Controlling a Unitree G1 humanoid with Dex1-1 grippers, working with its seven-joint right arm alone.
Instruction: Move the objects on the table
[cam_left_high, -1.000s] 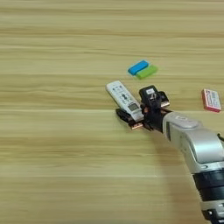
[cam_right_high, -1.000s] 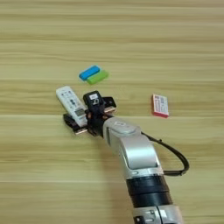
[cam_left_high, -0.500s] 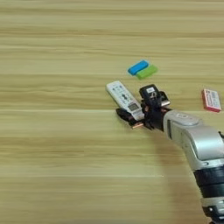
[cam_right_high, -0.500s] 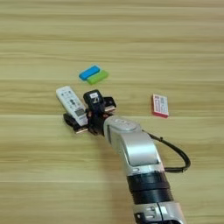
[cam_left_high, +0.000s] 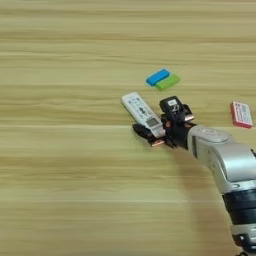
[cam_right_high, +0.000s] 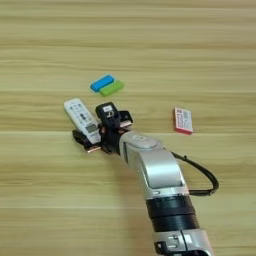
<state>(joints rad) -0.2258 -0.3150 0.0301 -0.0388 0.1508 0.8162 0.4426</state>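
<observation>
The long white remote (cam_left_high: 142, 112) lies slanted on the table (cam_left_high: 60, 165), its near end under my right gripper (cam_left_high: 165, 131). The gripper's black parts sit wide open on both sides of that end. A small black-faced square (cam_left_high: 172, 106) shows just right of the remote, part of the gripper itself. The flat red-and-white rectangle (cam_left_high: 241, 114) lies apart at the right. My silver forearm (cam_right_high: 152, 172) comes in from the bottom right.
A blue block (cam_left_high: 158, 77) and a green block (cam_left_high: 168, 82) lie side by side just beyond the remote. A black cable (cam_right_high: 202, 175) loops off the forearm to the right.
</observation>
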